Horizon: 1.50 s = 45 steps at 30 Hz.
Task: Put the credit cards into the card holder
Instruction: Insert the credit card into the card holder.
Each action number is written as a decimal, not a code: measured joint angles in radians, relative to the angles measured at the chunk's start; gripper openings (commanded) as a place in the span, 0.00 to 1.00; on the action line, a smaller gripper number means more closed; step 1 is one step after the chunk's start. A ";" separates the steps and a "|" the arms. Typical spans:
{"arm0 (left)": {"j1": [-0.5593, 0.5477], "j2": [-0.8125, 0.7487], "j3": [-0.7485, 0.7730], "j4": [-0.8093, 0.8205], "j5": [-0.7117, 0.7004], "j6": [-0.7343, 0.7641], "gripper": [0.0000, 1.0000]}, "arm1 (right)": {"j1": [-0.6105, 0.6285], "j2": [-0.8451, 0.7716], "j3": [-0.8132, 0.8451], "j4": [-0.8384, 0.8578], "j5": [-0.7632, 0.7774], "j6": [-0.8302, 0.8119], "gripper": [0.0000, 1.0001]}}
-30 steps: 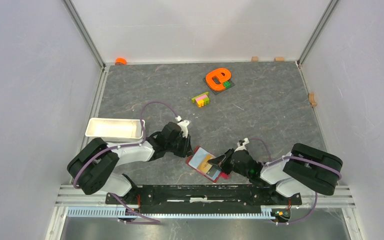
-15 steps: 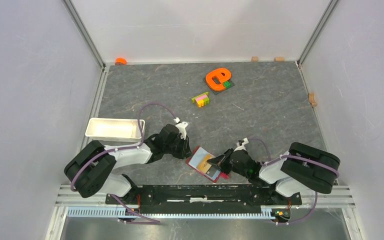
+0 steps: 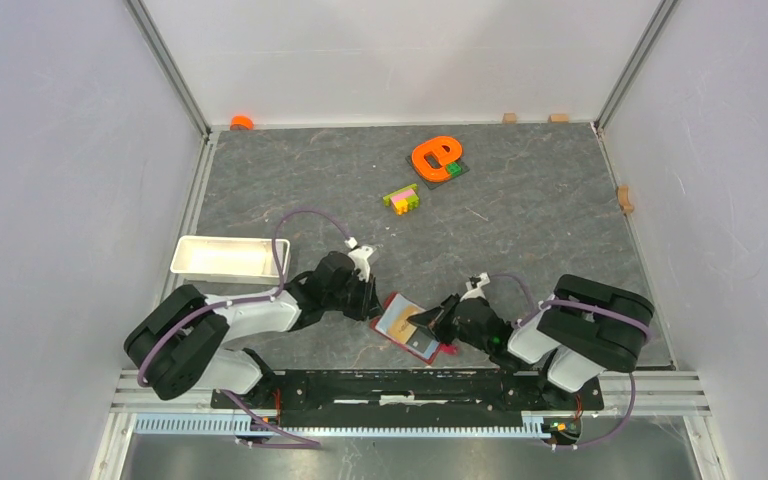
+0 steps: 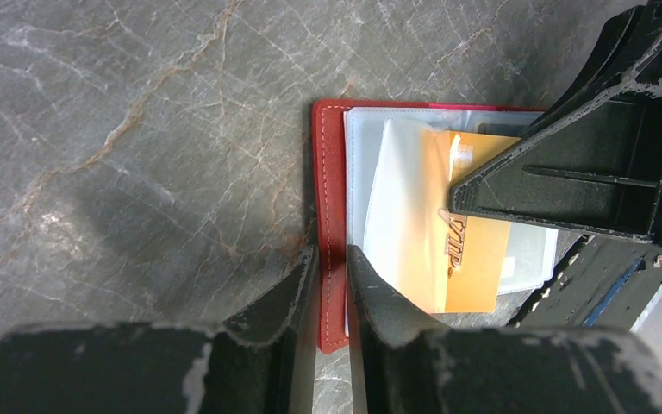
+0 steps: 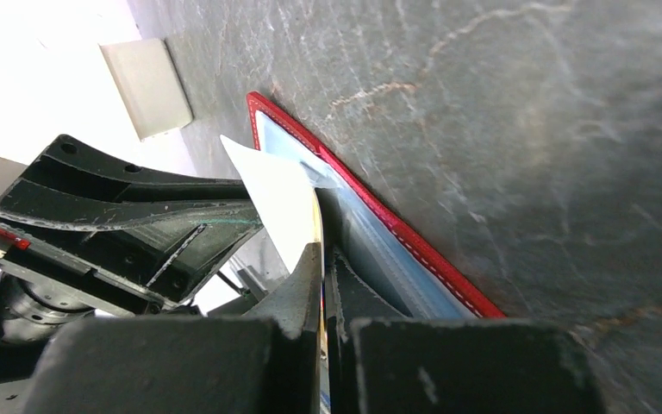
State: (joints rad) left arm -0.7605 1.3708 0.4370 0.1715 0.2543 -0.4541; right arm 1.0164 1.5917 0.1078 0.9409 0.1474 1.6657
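The card holder [image 3: 394, 312] lies open on the table near the front edge, red with pale sleeves inside. My left gripper [image 3: 372, 304] is shut on its left red edge [image 4: 331, 190], one finger each side [image 4: 332, 254]. My right gripper [image 3: 430, 322] is shut on the tan-orange credit card [image 4: 474, 250]. It holds the card tilted over the open sleeves, with the front corner at a sleeve. In the right wrist view the card [image 5: 280, 194] is seen edge-on between my fingers [image 5: 321, 250], beside the holder's red edge [image 5: 379, 211]. I cannot pick out the light blue card.
A white tray [image 3: 228, 258] stands behind the left arm. An orange e-shaped toy [image 3: 434, 155] and a small stack of coloured bricks [image 3: 401, 198] lie at the back. Small wooden blocks [image 3: 624, 198] sit along the right and back edges. The black rail [image 3: 390, 385] runs along the front.
Both grippers and the card holder have shifted slightly left. The right arm's elbow has moved left. Both grips are unchanged.
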 measured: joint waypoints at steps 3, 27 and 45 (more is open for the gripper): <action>0.001 -0.021 -0.016 -0.002 -0.008 -0.012 0.25 | 0.000 0.000 0.029 -0.029 0.003 -0.042 0.08; -0.005 -0.276 0.001 -0.328 -0.043 -0.114 0.58 | 0.005 -0.371 0.188 -0.712 0.200 -0.435 0.56; -0.006 -0.273 0.032 -0.324 -0.030 -0.133 0.59 | 0.004 -0.496 0.363 -1.239 0.392 -0.678 0.58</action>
State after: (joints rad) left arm -0.7662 1.0977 0.4686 -0.1524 0.2241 -0.5869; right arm 1.0203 1.0962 0.4706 -0.2977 0.5396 0.9878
